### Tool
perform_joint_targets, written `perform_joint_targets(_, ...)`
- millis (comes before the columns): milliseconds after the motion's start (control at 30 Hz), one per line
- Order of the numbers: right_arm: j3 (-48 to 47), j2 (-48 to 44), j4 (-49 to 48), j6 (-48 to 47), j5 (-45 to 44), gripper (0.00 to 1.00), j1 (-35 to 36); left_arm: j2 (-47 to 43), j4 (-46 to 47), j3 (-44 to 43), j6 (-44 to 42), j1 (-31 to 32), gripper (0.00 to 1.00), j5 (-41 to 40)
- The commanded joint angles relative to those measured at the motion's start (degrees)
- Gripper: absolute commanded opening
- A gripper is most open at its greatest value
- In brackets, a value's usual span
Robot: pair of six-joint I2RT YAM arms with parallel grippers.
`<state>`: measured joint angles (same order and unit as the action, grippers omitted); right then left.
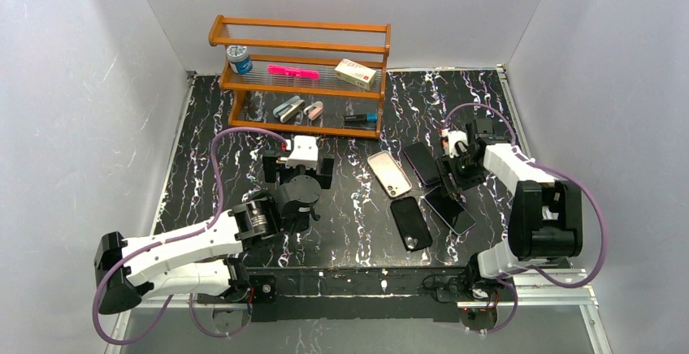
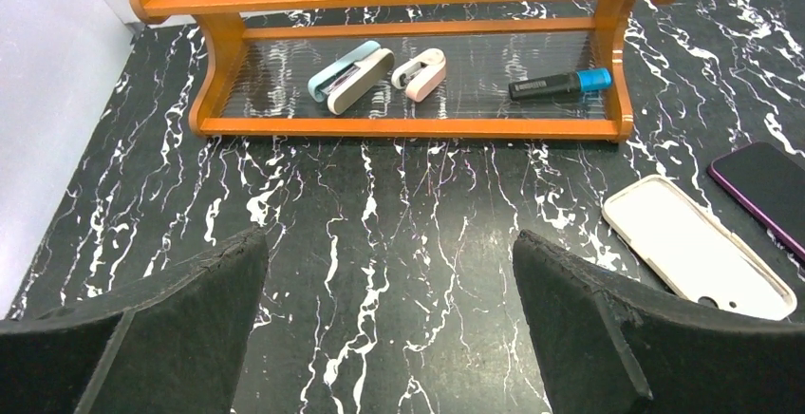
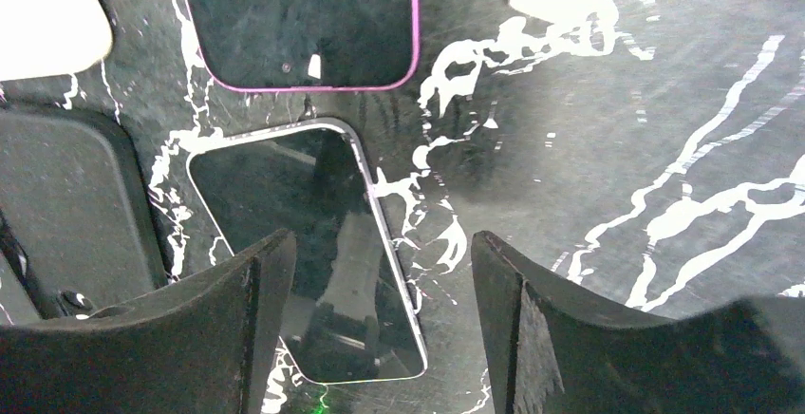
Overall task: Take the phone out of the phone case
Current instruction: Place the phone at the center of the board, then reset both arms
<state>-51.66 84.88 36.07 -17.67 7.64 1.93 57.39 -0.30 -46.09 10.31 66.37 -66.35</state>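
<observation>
Two phones lie screen up on the black marbled table: one with a purple rim [image 1: 422, 163] [image 3: 304, 15] and one with a silver rim [image 1: 449, 209] [image 3: 313, 243]. A white case [image 1: 388, 173] [image 2: 698, 248] and a black case [image 1: 410, 222] [image 3: 66, 205] lie empty beside them. My right gripper [image 1: 452, 177] [image 3: 380, 310] is open and empty, low over the silver-rimmed phone's right edge. Its left finger is above the screen. My left gripper [image 1: 299, 169] [image 2: 389, 329] is open and empty over bare table, left of the white case. The purple-rimmed phone's corner shows in the left wrist view [image 2: 769, 186].
A wooden shelf rack [image 1: 301, 78] [image 2: 408, 127] stands at the back. It holds staplers [image 2: 351, 74], a marker [image 2: 560, 84], a jar, a pink item and a box. Grey walls close in both sides.
</observation>
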Motion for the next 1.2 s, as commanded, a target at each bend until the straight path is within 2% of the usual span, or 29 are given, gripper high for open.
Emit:
perform_joint_targets(0,-2.06,-7.75,-6.30,6.14,-2.47,0.78,-1.33,0.74,-0.72,0.18,6.55,-3.97,0.98,0.63)
perform_joint_targets(100,-0.19,-14.24,-10.94,9.39,-5.60,0.80,-1.36,2.36,-3.07,-0.05,11.19,-8.45,0.98,4.11)
perform_joint_targets(267,3.59,-25.89,-16.71,14.64,-15.72,0.91,-1.33,3.84,-6.60,-0.70,19.84,-16.85,0.98,9.70)
perform_joint_targets(367,6.90,-34.46,-19.50,17.13,-19.37,0.99,-1.41,1.30,-7.59,-0.28,22.02,-18.38,0.98,9.28)
perform_joint_targets(533,10.61,-47.91,-21.59,19.77,-24.93,0.99,-1.33,-7.50,-14.55,-1.17,22.89,-18.47,0.98,5.40)
perform_joint_targets(667,14.02,-59.06,-24.20,19.87,-29.37,0.99,-0.31,-16.61,-18.62,-3.04,20.30,-18.21,0.98,4.53)
perform_joint_targets(833,16.08,-68.32,-25.26,18.95,-34.38,0.99,1.68,-27.19,-24.55,-6.14,12.43,-18.19,0.98,2.53)
perform_joint_targets(1000,18.77,-75.50,-25.69,19.64,-34.10,0.99,2.02,-35.40,-23.08,-3.47,4.55,-18.20,0.98,3.60)
perform_joint_targets(1167,22.88,-81.99,-25.68,18.63,-34.46,0.99,2.37,-37.95,-21.33,1.18,3.78,-18.18,0.98,5.43)
